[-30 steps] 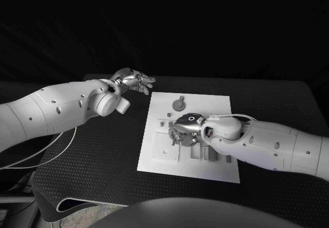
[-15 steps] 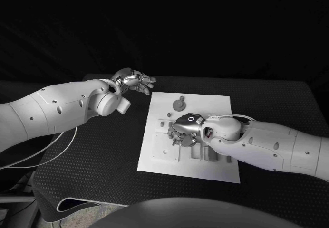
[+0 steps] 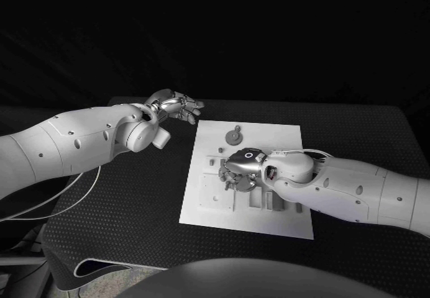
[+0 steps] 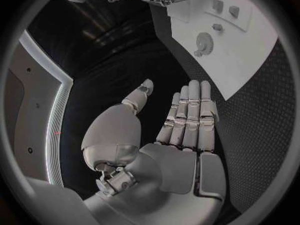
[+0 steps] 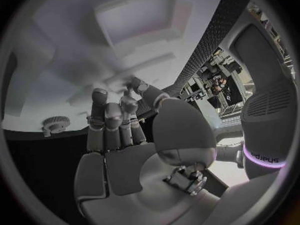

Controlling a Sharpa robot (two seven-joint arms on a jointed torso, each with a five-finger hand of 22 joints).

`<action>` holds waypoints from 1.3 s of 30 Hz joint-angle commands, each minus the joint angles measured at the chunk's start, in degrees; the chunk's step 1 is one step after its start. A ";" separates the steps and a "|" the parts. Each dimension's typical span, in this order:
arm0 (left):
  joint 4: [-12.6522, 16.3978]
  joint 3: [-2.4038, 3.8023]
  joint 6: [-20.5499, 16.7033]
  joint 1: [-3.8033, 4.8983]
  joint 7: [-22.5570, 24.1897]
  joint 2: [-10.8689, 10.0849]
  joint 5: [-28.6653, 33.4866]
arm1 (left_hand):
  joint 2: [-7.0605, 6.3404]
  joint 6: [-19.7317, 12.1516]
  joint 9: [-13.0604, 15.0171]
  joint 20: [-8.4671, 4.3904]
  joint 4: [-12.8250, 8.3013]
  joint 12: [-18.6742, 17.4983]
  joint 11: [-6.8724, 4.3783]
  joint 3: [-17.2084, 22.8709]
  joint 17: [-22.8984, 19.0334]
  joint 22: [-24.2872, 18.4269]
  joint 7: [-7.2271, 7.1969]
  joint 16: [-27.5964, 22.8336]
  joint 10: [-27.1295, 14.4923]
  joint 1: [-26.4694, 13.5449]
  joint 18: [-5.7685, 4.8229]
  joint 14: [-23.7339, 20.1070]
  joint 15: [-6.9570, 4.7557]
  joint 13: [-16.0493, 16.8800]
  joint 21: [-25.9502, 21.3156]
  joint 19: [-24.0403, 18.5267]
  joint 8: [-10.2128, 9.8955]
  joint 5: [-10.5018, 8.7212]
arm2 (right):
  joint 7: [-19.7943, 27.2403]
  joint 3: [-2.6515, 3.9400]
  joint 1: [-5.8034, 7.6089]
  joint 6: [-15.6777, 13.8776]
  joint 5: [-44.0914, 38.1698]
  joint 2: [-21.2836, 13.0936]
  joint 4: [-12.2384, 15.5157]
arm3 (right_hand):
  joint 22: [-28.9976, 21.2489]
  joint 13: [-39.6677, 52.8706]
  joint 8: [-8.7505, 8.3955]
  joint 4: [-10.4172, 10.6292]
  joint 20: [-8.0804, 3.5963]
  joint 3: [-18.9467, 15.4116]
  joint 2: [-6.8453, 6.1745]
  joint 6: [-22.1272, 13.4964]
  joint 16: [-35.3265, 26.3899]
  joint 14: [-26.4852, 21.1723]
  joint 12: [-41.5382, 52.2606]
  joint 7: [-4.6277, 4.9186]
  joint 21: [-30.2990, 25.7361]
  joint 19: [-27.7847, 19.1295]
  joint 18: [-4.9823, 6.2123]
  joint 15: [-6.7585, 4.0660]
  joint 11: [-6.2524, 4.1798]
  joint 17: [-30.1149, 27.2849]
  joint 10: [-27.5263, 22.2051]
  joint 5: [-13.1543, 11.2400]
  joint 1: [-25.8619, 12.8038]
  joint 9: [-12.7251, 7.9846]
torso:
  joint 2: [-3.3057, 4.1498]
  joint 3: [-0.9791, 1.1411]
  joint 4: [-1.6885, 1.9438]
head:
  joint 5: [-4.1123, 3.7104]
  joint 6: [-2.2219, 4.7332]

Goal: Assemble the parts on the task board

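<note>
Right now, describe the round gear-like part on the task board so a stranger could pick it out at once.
Find the white task board in the middle of the black table. The gear-like part lies near the board's far edge, beyond the right hand. It alone is a round disc; the parts beside that hand are straight and blocky.

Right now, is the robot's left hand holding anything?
No, the silver left hand hangs flat and empty beside the white task board.

Black table (image 3: 358,136) with a finely dotted mat surface, pale cables (image 3: 54,202) looping off its left edge, a light-edged strip (image 3: 89,267) curling past its near left corner, dark backdrop beyond its far edge
</note>
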 commanded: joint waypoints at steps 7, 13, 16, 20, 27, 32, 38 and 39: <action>0.15 0.03 0.68 0.09 0.27 0.05 0.30 | -0.31 -0.22 -0.06 0.28 0.45 -0.36 -0.07 0.00 0.09 -0.10 1.09 -0.26 -0.27 0.12 0.37 0.31 0.01 0.10 -0.33 0.05 0.34 -0.14 | -0.24 -0.25 -0.23 2.23 -1.88 -0.17 -0.62 | 1.11 -0.61 1.07 0.13 0.00 -0.07 0.79 7.33 0.44 -0.32 0.75 -0.51 0.28 -0.32 0.80 -0.73 -1.34 -0.20 -6.40 0.13 0.19 0.57 | -0.01 0.05 -0.07 | -0.03 0.00; 0.17 0.02 0.70 0.09 0.19 -0.01 0.30 | -0.29 -0.21 -0.06 0.28 0.46 -0.36 -0.07 0.00 0.11 -0.10 1.09 -0.27 -0.27 0.12 0.37 0.31 0.01 0.11 -0.33 0.05 0.35 -0.14 | -0.21 -0.25 -0.24 1.61 -1.94 -0.35 -0.60 | 1.08 -0.91 1.52 0.15 -0.03 -0.19 1.06 7.85 0.48 -0.31 0.96 -0.69 0.30 -0.30 0.80 -0.88 -1.50 -0.29 -6.45 0.13 -0.11 0.98 | 0.00 0.05 -0.01 | -0.04 0.00; 0.14 0.02 0.68 0.09 0.16 -0.02 0.30 | -0.29 -0.21 -0.06 0.28 0.47 -0.36 -0.07 0.00 0.11 -0.10 1.09 -0.27 -0.27 0.12 0.37 0.31 0.01 0.11 -0.33 0.05 0.35 -0.15 | -0.14 -0.25 -0.27 1.52 -1.82 -0.40 -0.39 | 1.03 -1.14 1.88 0.15 -0.06 -0.32 1.19 8.12 0.50 -0.27 1.10 -0.81 0.30 -0.24 0.80 -0.98 -1.61 -0.37 -6.44 0.14 -0.47 1.38 | -0.01 0.04 -0.01 | -0.12 0.00; 0.20 0.02 0.77 0.09 0.14 -0.09 0.30 | -0.27 -0.22 -0.06 0.28 0.47 -0.37 -0.07 0.01 0.13 -0.11 1.09 -0.28 -0.27 0.13 0.37 0.31 0.01 0.11 -0.33 0.05 0.36 -0.14 | 0.07 -0.25 -0.28 1.35 -1.73 -0.62 -0.15 | 1.00 -1.37 2.20 0.15 -0.09 -0.38 1.29 8.30 0.50 -0.26 1.23 -0.95 0.27 -0.20 0.80 -1.07 -1.72 -0.44 -6.43 0.15 -0.73 1.79 | 0.01 0.02 0.01 | -0.11 0.00; 0.24 0.01 0.67 0.09 0.12 -0.24 0.30 | -0.28 -0.22 -0.07 0.28 0.46 -0.37 -0.07 0.00 0.16 -0.12 1.09 -0.30 -0.27 0.14 0.37 0.31 0.01 0.12 -0.33 0.05 0.37 -0.15 | 0.19 -0.25 -0.35 1.05 -0.88 -0.85 0.21 | 0.95 -1.69 2.58 0.10 -0.12 -0.37 1.41 8.25 0.52 -0.24 1.45 -1.13 0.21 -0.16 0.80 -1.21 -1.88 -0.56 -6.44 0.17 -1.05 2.47 | 0.00 0.05 -0.05 | -0.16 0.00; 0.28 0.01 0.75 0.09 0.11 -0.20 0.30 | -0.29 -0.23 -0.07 0.28 0.46 -0.38 -0.07 0.00 0.18 -0.13 1.09 -0.32 -0.28 0.15 0.37 0.32 0.01 0.12 -0.33 0.05 0.38 -0.15 | -0.39 -0.25 -0.37 0.43 -0.82 -0.95 0.33 | 0.94 -1.81 2.68 0.09 -0.13 -0.36 1.38 8.19 0.53 -0.22 1.53 -1.17 0.21 -0.12 0.80 -1.27 -1.93 -0.60 -6.44 0.17 -1.16 2.71 | 0.00 0.05 -0.02 | -0.18 0.00; 0.25 0.01 0.74 0.09 0.07 -0.20 0.30 | -0.31 -0.25 -0.08 0.29 0.46 -0.38 -0.06 -0.01 0.21 -0.14 1.09 -0.34 -0.29 0.15 0.37 0.32 0.02 0.13 -0.33 0.04 0.39 -0.15 | -1.41 -0.25 -0.38 -0.39 -1.14 -1.18 0.29 | 0.93 -2.07 2.83 0.23 -0.17 -0.42 1.07 8.23 0.56 -0.14 1.71 -1.12 0.21 0.00 0.80 -1.33 -1.94 -0.69 -6.39 0.17 -1.93 3.10 | -0.02 0.03 -0.02 | -0.29 0.00; 0.25 0.01 0.72 0.09 0.07 -0.20 0.30 | -0.31 -0.26 -0.08 0.29 0.46 -0.39 -0.06 -0.01 0.22 -0.14 1.09 -0.34 -0.29 0.15 0.37 0.32 0.02 0.13 -0.33 0.04 0.39 -0.15 | -1.61 -0.25 -0.38 -0.58 -1.14 -1.24 0.32 | 0.93 -2.11 2.83 0.25 -0.19 -0.38 1.05 8.26 0.56 -0.13 1.74 -1.10 0.22 0.02 0.80 -1.33 -1.93 -0.70 -6.38 0.19 -2.07 3.13 | -0.01 0.03 -0.01 | -0.32 0.00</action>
